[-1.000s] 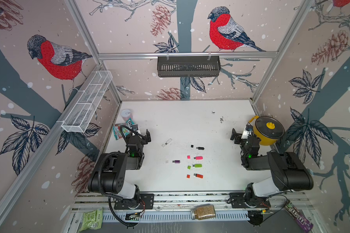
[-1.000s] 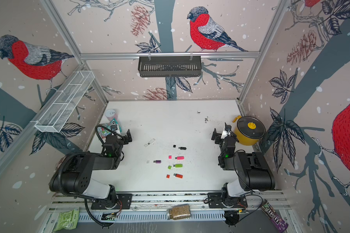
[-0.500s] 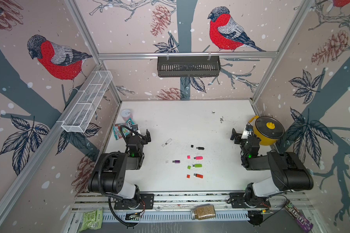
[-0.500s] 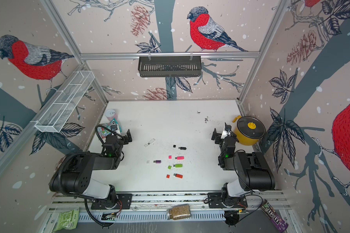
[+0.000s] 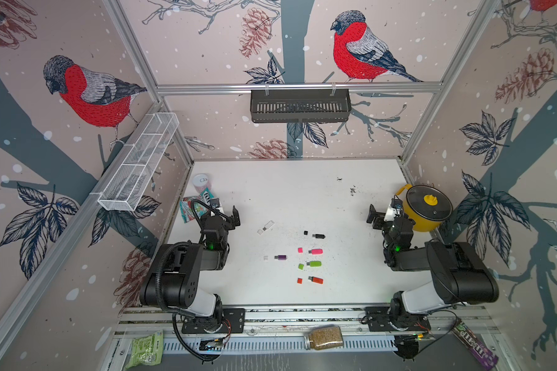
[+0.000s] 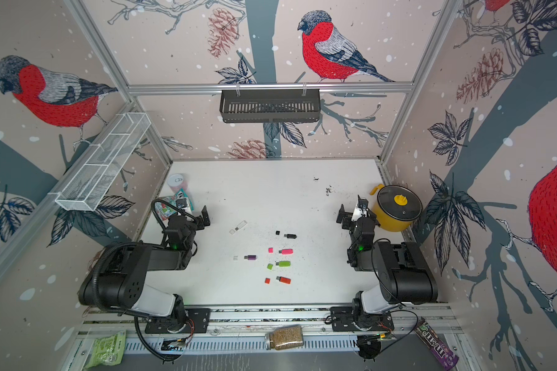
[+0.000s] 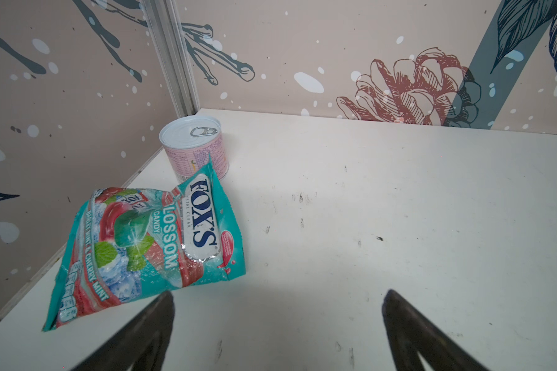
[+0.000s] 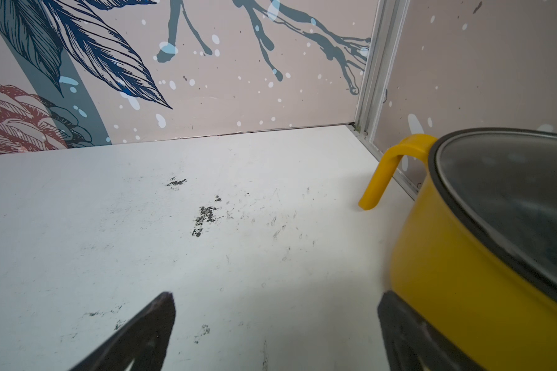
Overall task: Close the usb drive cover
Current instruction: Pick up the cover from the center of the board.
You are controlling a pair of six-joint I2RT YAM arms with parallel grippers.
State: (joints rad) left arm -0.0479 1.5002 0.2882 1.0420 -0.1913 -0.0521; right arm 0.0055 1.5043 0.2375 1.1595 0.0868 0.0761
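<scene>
Several small usb drives lie uncapped in the middle of the white table in both top views, each with its loose cover just to its left: a black drive, pink drive, green drive, red drive with red cover, and purple drive. A clear one lies apart. My left gripper stands open and empty at the left. At the right, my right gripper is also open and empty. Neither wrist view shows a drive.
A teal candy bag and a pink can sit by the left wall, just ahead of the left gripper. A yellow lidded pot stands close beside the right gripper. A wire basket hangs on the left wall.
</scene>
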